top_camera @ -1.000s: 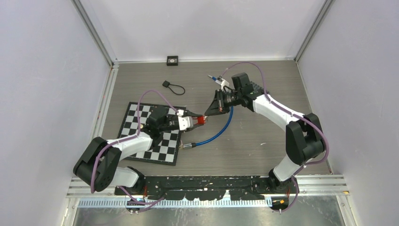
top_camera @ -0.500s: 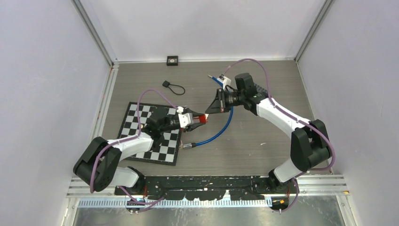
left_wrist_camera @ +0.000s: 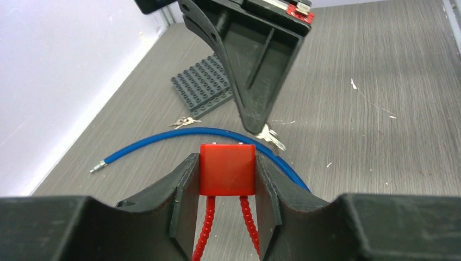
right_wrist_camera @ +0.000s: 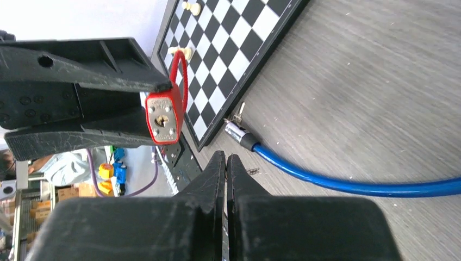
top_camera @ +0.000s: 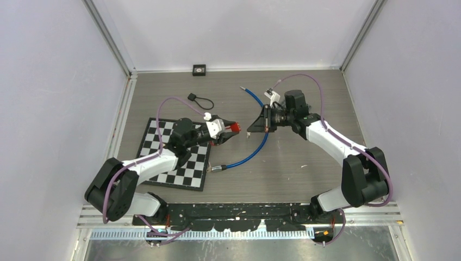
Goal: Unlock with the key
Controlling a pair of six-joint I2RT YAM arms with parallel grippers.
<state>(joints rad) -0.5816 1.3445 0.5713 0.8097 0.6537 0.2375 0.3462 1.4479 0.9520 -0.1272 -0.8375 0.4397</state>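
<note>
Our left gripper (top_camera: 231,129) pinches the red padlock (left_wrist_camera: 227,169), keyhole (right_wrist_camera: 161,123) facing out, so the right gripper (right_wrist_camera: 226,159)'s clamped key (left_wrist_camera: 270,136) can enter.

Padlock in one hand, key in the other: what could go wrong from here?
The key pokes only a little way out of the right hand and hangs at a slant, so it may miss the keyhole or slip. The left hand grips the padlock only by its sides, so a push from the key could twist it loose.
</note>
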